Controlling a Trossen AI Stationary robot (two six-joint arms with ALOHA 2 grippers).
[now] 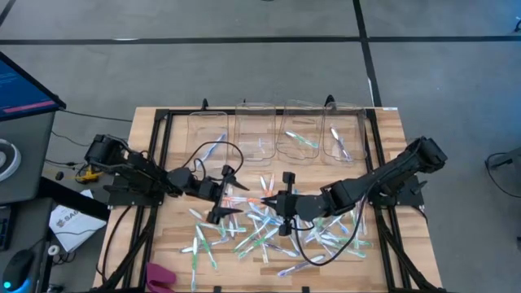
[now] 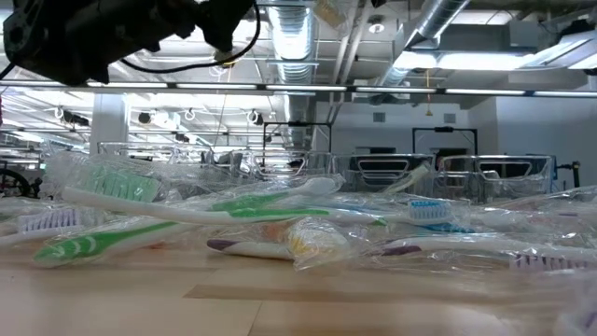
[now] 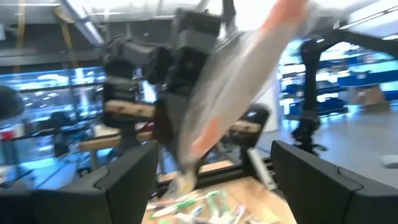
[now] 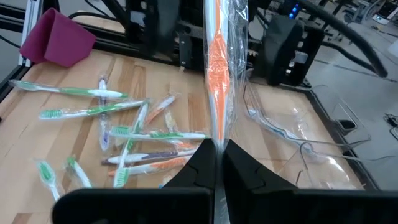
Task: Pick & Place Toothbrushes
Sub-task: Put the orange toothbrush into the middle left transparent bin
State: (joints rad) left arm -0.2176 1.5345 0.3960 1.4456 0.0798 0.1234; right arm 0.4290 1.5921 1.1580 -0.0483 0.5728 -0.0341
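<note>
A wrapped orange toothbrush (image 4: 217,56) is held above the table, with my right gripper (image 4: 219,149) shut on it. In the high view this toothbrush (image 1: 248,200) reaches from my right gripper (image 1: 275,203) toward my left gripper (image 1: 223,195). My left gripper (image 3: 217,186) is open. Its fingers stand on either side of the toothbrush's free end (image 3: 186,174) with gaps showing. Many more wrapped toothbrushes (image 1: 252,232) lie scattered on the wooden table. My right gripper pinches one end of the wrapped orange toothbrush (image 4: 216,134) between its two fingers. The fingers come from the table's right side, slanting a little downward, and the toothbrush runs on in line with them. It is lifted clear of the table.
Several clear bins (image 1: 256,130) stand in a row along the far edge, some with toothbrushes inside. Clear plastic (image 4: 298,137) lies on the table at the right. A pink cloth (image 1: 159,277) sits at the near left corner. Black frame rails (image 1: 159,155) border the table.
</note>
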